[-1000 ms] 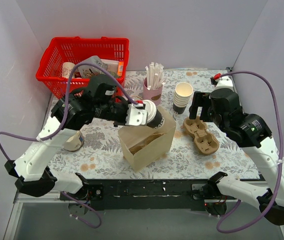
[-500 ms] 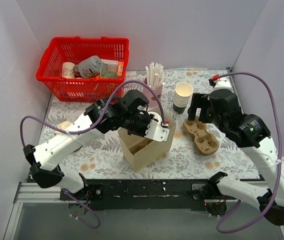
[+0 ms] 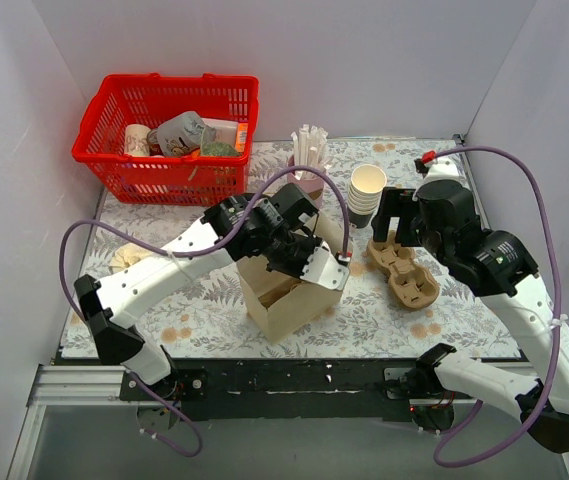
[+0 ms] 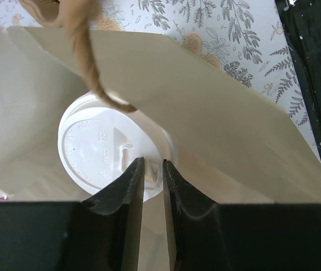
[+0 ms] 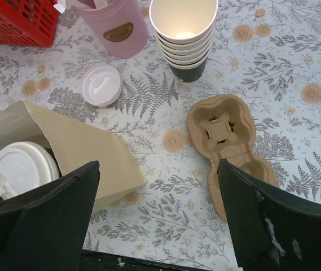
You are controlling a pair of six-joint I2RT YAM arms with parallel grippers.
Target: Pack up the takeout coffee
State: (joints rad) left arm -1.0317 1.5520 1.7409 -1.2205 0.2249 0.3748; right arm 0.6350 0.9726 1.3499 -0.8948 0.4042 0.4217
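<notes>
We see left gripper [image 4: 153, 165] pinching takeout coffee [image 4: 92, 147] by lid in bag [image 4: 216, 124]; right gripper [image 5: 157, 166] spread wide, empty. Risk: lid pops, spill.

The left gripper [image 4: 153, 165], a second ago holding the dark brown paper cup with a round white plastic lid [image 4: 91, 148] tilted over the tan paper bag [image 4: 216, 113], has swung right and down into the bag's mouth; the cup now sits inside, lid up. The left arm [image 3: 164, 275] no longer covers the red plastic basket [image 3: 154, 176]; its elbow moved rightward.
</notes>
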